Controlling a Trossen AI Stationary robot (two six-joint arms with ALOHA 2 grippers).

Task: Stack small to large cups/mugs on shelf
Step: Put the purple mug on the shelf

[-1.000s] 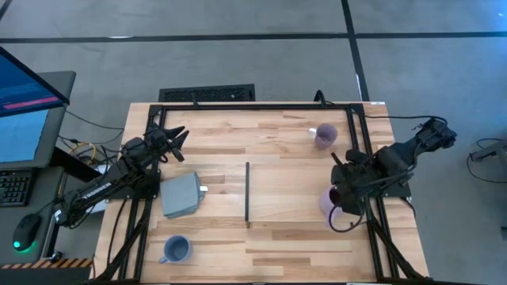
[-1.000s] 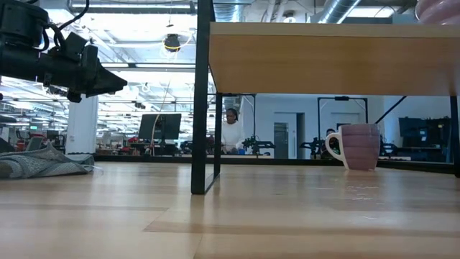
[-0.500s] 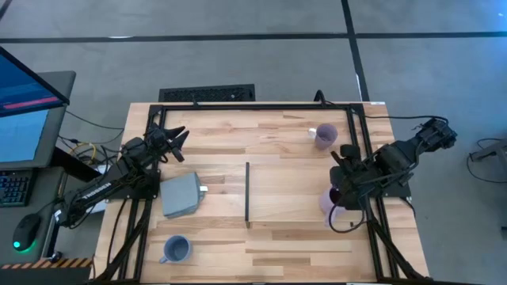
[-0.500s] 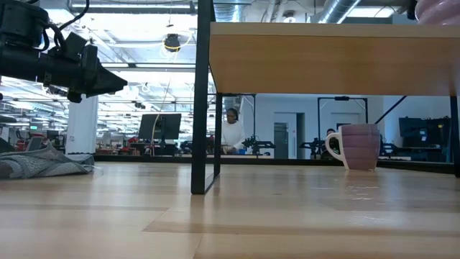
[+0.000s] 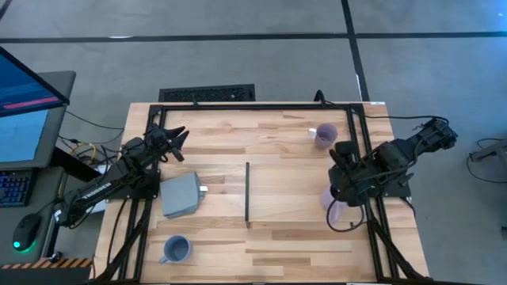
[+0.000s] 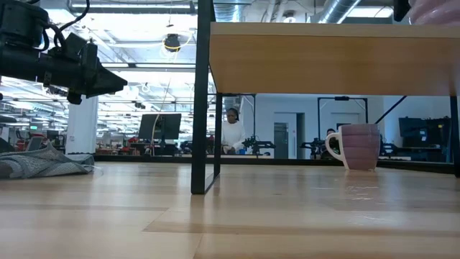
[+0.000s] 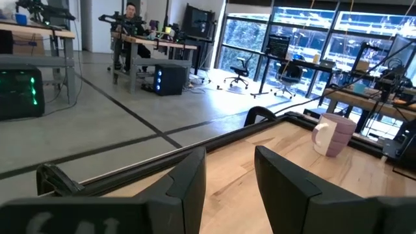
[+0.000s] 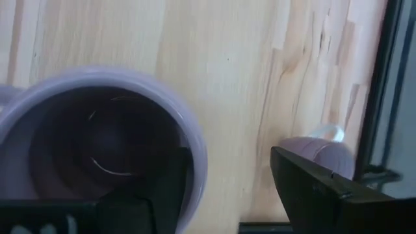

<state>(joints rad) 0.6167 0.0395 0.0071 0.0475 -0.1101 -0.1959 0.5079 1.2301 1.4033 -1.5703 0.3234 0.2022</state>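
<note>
Your lavender mug (image 5: pixel 333 204) sits on the shelf (image 5: pixel 293 194) near its right edge, mouth up, with the right gripper (image 5: pixel 342 184) directly above it; in the right wrist view one finger (image 8: pixel 166 185) sits inside the rim while the other stands outside, spread wide and not clamped. A second lavender mug (image 5: pixel 325 136) stands on the desk (image 5: pixel 230 134) toward the far side, and the blue-grey mug (image 5: pixel 176 250) is well apart at the near left. The left gripper (image 5: pixel 176 140) hovers over the far-left desk, fingers half open and empty. If you lift away at an angle, the inner finger could catch the rim and tip the mug off the shelf
</note>
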